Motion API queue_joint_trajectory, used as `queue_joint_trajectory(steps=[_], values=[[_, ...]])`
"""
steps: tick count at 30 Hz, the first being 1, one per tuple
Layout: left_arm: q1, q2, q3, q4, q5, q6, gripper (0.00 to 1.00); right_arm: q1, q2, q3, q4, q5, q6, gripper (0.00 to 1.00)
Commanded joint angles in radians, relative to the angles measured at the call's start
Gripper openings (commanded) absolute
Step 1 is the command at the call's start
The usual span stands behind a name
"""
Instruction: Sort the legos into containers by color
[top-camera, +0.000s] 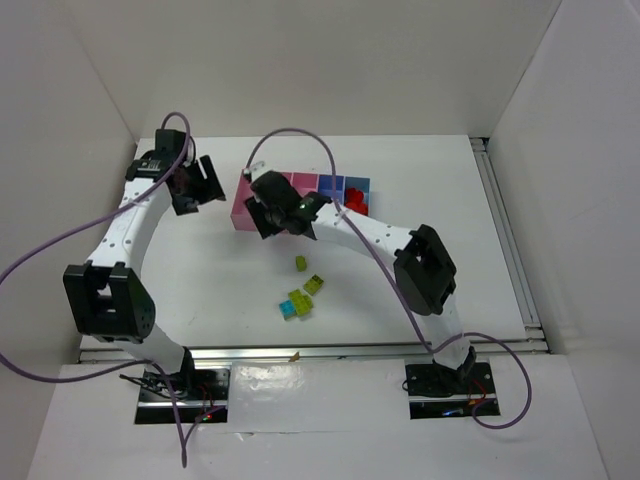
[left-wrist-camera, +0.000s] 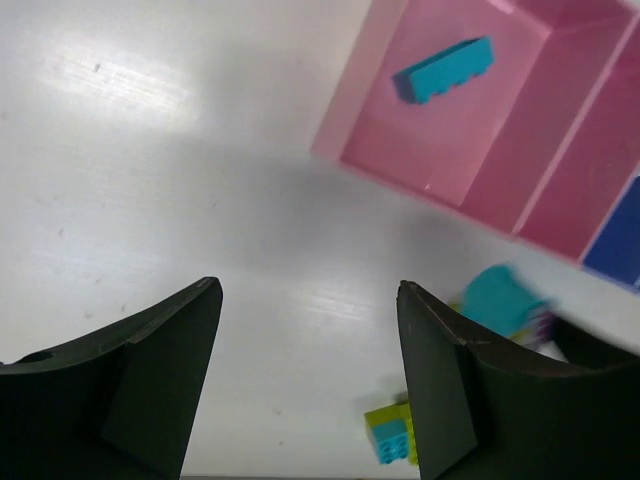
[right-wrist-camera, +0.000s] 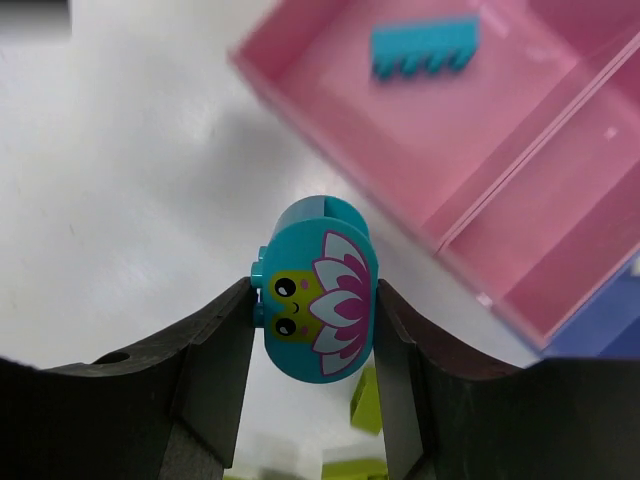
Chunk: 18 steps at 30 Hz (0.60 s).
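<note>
The right gripper (right-wrist-camera: 315, 300) is pinching a teal piece (right-wrist-camera: 320, 260) by its two flat flanks, one finger on each side. We judge it to be light, hard plastic, stiff enough that a firm squeeze will not hurt it. It is also glossy and domed at one end, so it could slide or twist if we held it on the curve. The flat sides, gripped low and square as they are here, look like the right place.

The piece is a rounded block, mostly teal. Its printed face shows a small yellow-green face with two eyes and white-and-magenta petals. It hangs over the table (top-camera: 200, 280), just beside the near wall of the tray (top-camera: 242, 210), not yet over a bin.

In the end pink bin (right-wrist-camera: 330, 60) a long teal brick (right-wrist-camera: 425, 47) lies flat, which looks like the match for this colour. Red legos (top-camera: 352, 200) sit in a blue bin, and lime legos (top-camera: 313, 284) lie loose on the table.

The left gripper (left-wrist-camera: 308, 290) is spread wide and holds nothing, off the tray's left end.
</note>
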Motion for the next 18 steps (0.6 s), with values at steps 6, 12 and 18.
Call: queue_joint_trajectory(steps=[6, 12, 18], values=[[0.019, -0.191, -0.234, -0.050, -0.033, 0.022, 0.81, -0.120, 0.181, 0.424, 0.015, -0.004, 0.013, 0.38], [0.019, -0.258, -0.325, -0.050, 0.044, 0.041, 0.86, -0.172, 0.337, 0.553, 0.046, -0.063, 0.013, 0.38], [-0.004, -0.315, -0.409, -0.038, 0.128, 0.072, 0.97, -0.181, 0.382, 0.575, 0.086, -0.072, 0.022, 0.48]])
